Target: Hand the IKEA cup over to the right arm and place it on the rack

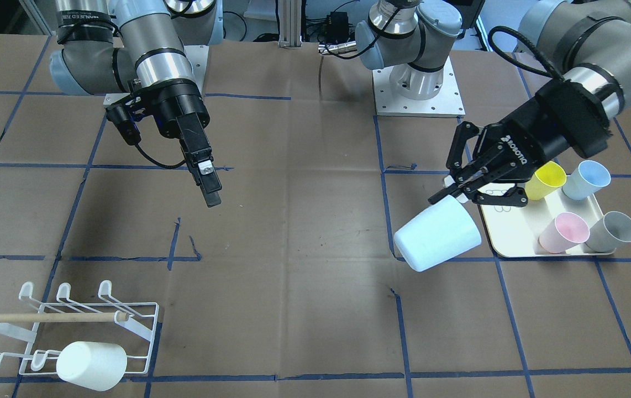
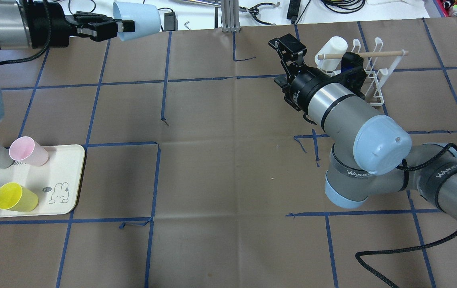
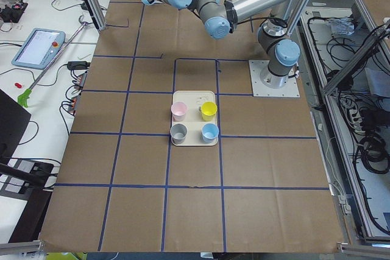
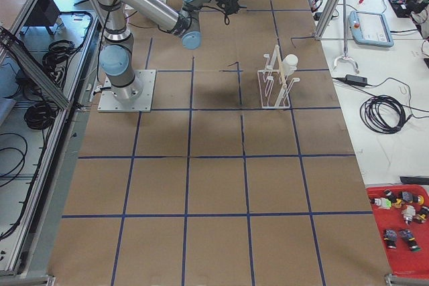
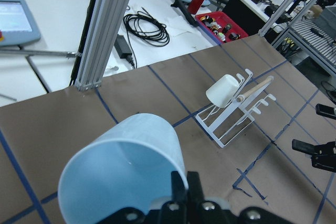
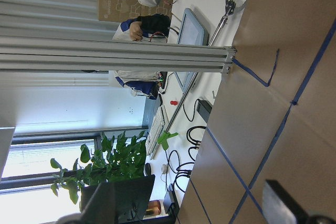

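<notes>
My left gripper [image 1: 455, 194] is shut on the rim of a pale blue IKEA cup [image 1: 437, 240], held tilted above the table with its base pointing away from the wrist. The same cup [image 5: 123, 174] fills the bottom of the left wrist view. The right arm's gripper [image 1: 211, 190] hangs over the middle of the table, well apart from the cup; its fingers stand wide apart in the right wrist view, with nothing between them. The white wire rack [image 1: 127, 323] stands near the table's edge and carries a white cup [image 1: 91, 365] under its wooden dowel [image 1: 45, 317].
A cream tray [image 1: 514, 237] beside the left gripper holds a yellow cup [image 1: 547, 179], a blue cup [image 1: 586, 179], a pink cup [image 1: 564, 231] and a grey cup [image 1: 614, 231]. An aluminium post [image 5: 107, 24] rises at the table's far edge. Blue tape lines grid the brown table.
</notes>
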